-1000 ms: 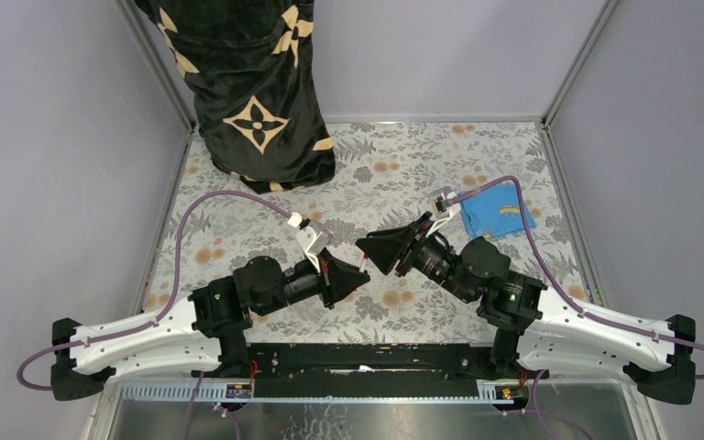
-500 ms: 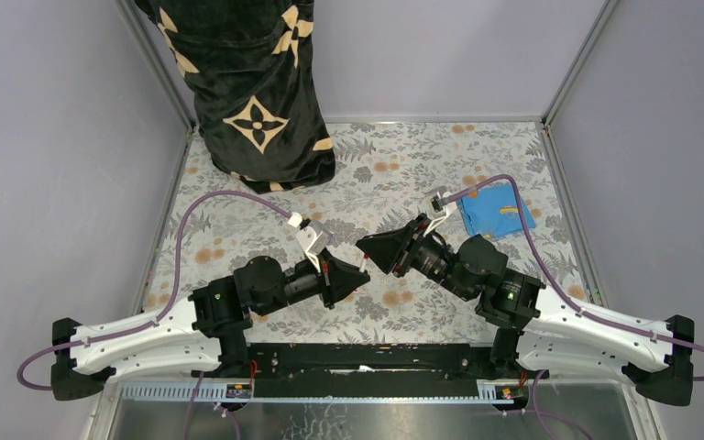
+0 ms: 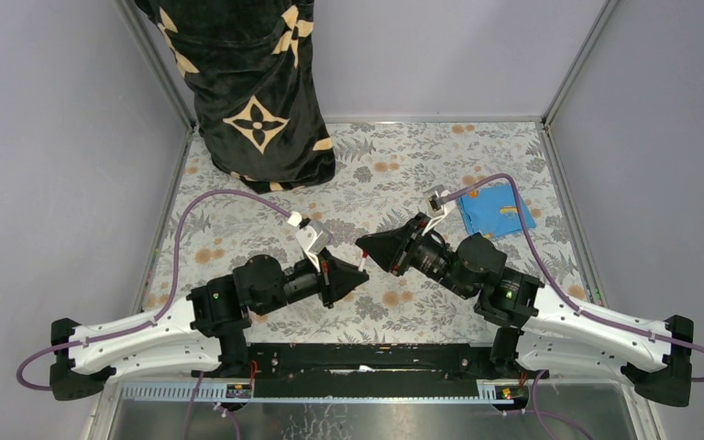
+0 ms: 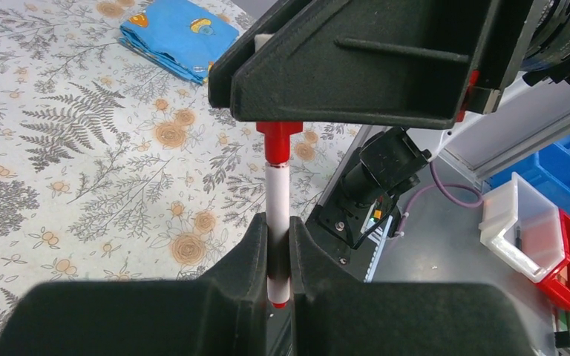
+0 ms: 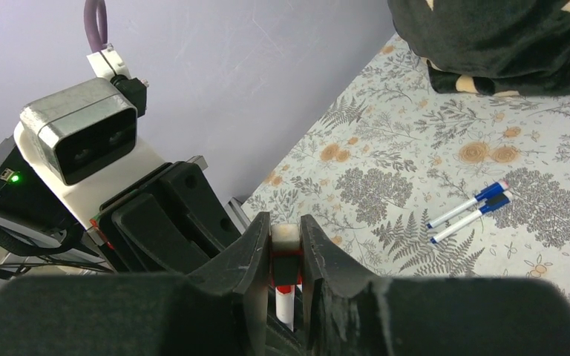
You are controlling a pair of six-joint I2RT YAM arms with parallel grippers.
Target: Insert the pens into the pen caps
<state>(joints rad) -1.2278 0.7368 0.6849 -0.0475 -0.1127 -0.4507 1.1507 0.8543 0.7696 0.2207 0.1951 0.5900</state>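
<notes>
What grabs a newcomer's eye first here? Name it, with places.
Mid-table, the left gripper holds a white pen whose end meets the red cap pinched by the right gripper. Behind, a black-and-gold plush fabric drapes the far left corner; a blue cloth lies far right.

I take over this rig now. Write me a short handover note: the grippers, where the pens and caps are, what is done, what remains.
Left gripper: shut on the red pen, held above the table.
Right gripper: shut on the red cap, which sits on that pen's end.
Two blue pens: lying side by side on the table, apparently capped.
Done: the blue pens, it seems.
Left: press the red cap home if it is not seated, then put the pen down.
</notes>
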